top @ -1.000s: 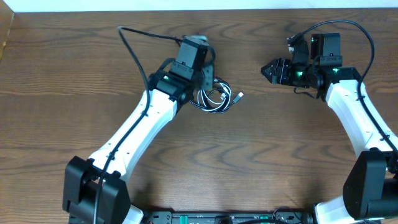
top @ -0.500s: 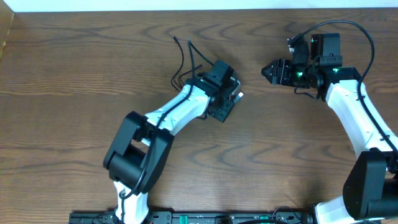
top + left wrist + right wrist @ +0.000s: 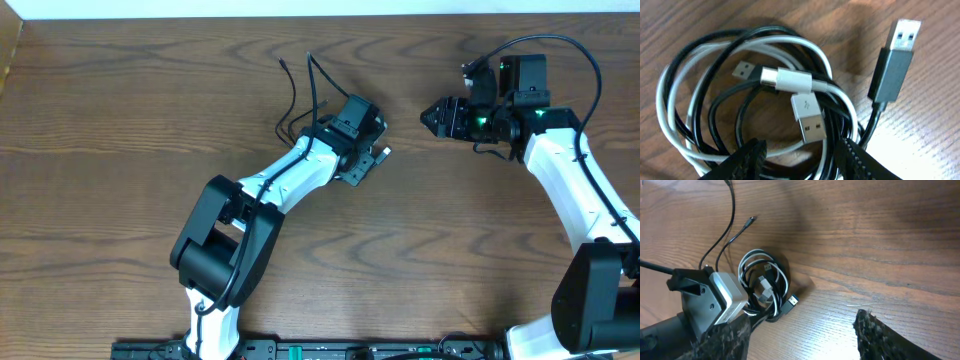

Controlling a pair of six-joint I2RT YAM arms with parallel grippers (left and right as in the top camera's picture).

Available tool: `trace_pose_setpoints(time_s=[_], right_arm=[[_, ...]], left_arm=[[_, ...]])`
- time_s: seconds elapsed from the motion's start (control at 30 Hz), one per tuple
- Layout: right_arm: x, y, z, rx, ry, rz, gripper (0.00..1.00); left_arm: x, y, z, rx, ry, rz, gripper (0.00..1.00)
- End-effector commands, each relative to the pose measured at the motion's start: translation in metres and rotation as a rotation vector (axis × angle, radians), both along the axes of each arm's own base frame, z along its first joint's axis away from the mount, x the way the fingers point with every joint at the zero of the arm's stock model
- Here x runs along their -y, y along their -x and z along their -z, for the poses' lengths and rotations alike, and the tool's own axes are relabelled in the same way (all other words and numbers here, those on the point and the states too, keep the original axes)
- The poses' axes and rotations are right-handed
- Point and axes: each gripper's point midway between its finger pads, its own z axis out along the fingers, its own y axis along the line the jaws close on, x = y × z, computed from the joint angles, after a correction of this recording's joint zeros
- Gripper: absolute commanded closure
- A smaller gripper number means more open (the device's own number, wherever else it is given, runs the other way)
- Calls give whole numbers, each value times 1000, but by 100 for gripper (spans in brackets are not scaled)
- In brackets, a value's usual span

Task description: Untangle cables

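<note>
Left gripper (image 3: 804, 160) half open, its jaws straddling the near edge of the coiled black and white cables (image 3: 795, 80) lying on the bench (image 3: 100, 120). Right gripper (image 3: 802, 340) spread wide, empty, well apart from them.

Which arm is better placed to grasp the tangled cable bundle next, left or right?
Left, most likely. The left gripper is directly over the cable bundle, open, with strands between its fingers. The right gripper is open too, but apart from it over bare table.
</note>
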Motion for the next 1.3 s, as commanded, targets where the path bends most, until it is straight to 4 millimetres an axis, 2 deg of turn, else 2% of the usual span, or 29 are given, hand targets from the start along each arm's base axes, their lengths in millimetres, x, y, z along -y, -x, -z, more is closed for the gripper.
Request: trace_pose_setpoints(time_s=[0.0, 0.1, 0.23, 0.43, 0.57, 0.63, 0.73, 0.77, 0.83, 0.87, 0.93, 1.03, 1.07, 1.1, 1.17, 1.27], right_arm=[[0, 0, -2, 4, -3, -1, 37], [0, 0, -2, 4, -3, -1, 37], [0, 0, -2, 3, -3, -1, 37], [0, 0, -2, 3, -3, -1, 37], [0, 0, -2, 1, -3, -1, 37], [0, 1, -2, 0, -3, -1, 37], [0, 0, -2, 0, -3, -1, 37], [0, 0, -2, 0, -3, -1, 37], [0, 1, -2, 0, -3, -1, 37], [0, 1, -2, -1, -4, -1, 37], [0, 1, -2, -1, -3, -1, 37], [-1, -1, -3, 6, -4, -1, 36], [-1, -2, -3, 12, -5, -1, 36], [-4, -3, -7, 27, -22, -12, 35], [-10, -4, -12, 42, -57, -37, 34], [-30, -2, -26, 79, -146, -114, 33]], left_arm=[[-5, 3, 5, -13, -26, 21, 51], [-6, 4, 6, -13, -33, 38, 54], [6, 19, 9, -80, 28, 106, 55], [3, 20, 30, -100, -5, 127, 55], [-7, 10, 41, -62, -74, 100, 57], [-7, 10, 44, -65, -76, 101, 64], [-7, 10, 44, -63, -80, 104, 79], [-6, 10, 44, -63, -82, 105, 81], [-6, 13, 42, -67, -100, 110, 92], [-5, 15, 39, -78, -108, 113, 93], [-4, 17, 26, -106, -113, 84, 92], [0, 11, -18, -140, -47, -49, 92], [5, 9, -33, -152, 4, -72, 93], [17, 5, -63, -177, 126, -103, 93], [30, 1, -98, -208, 295, -133, 93], [33, -10, -139, -239, 494, -215, 93]])
